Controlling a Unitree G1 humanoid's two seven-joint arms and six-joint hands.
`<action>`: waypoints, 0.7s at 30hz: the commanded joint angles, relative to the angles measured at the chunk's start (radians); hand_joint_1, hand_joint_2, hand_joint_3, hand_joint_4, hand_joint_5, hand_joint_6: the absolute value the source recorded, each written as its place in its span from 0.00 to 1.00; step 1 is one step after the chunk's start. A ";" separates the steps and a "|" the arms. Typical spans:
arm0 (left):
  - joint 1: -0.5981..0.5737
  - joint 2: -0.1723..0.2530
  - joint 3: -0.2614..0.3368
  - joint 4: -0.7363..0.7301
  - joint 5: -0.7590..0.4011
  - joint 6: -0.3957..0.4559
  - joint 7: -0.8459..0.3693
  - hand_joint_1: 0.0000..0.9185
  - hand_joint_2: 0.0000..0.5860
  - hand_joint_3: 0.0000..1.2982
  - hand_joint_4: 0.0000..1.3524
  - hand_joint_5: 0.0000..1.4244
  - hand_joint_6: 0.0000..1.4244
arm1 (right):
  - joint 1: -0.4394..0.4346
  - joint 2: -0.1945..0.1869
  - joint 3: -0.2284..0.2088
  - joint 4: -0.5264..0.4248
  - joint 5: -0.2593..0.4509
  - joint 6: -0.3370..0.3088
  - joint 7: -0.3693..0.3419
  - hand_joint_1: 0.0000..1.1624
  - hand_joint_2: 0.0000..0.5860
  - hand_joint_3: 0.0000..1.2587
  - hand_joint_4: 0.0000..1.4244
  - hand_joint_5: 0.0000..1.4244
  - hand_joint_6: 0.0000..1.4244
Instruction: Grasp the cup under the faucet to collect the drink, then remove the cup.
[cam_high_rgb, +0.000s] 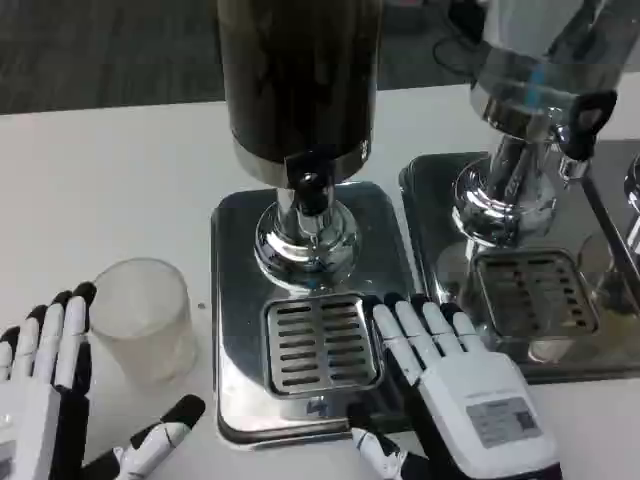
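Fingers of left hand (45, 385) spreading, grasping nothing, cup (143, 318) standing at 1 o'clock. Right hand (455, 385) lying released, fingertips touching drip grate (320, 343) under dark dispenser (300, 85).

A frosted, translucent cup (143, 318) is seen standing upright on the white counter (110, 190), its open mouth facing up and nothing visible inside it. It is placed to the left of the dark drink dispenser (298, 85), off the dispenser's chrome base plate (236, 300) and just beside that plate's left edge. The black faucet (311, 193) is mounted at the foot of the dark tank, above the slotted drip grille (320, 343). The cup is set well apart from the faucet, forward and to its left.
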 joint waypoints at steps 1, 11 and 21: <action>0.004 0.004 0.000 0.009 -0.004 -0.016 0.009 0.00 0.15 0.00 0.00 0.00 0.00 | -0.004 -0.003 -0.006 0.013 0.032 -0.012 -0.008 0.16 0.69 0.00 0.00 0.00 0.00; -0.009 0.007 0.008 0.024 -0.009 -0.024 0.015 0.00 0.15 0.00 0.00 0.00 0.00 | -0.027 0.017 -0.001 0.039 0.026 0.010 -0.005 0.14 0.70 0.00 0.00 0.00 0.00; -0.017 0.016 0.049 0.035 -0.034 -0.054 0.021 0.00 0.15 0.00 0.00 0.00 0.00 | -0.012 0.035 0.011 0.030 0.013 0.034 -0.015 0.14 0.70 0.00 0.00 0.00 0.00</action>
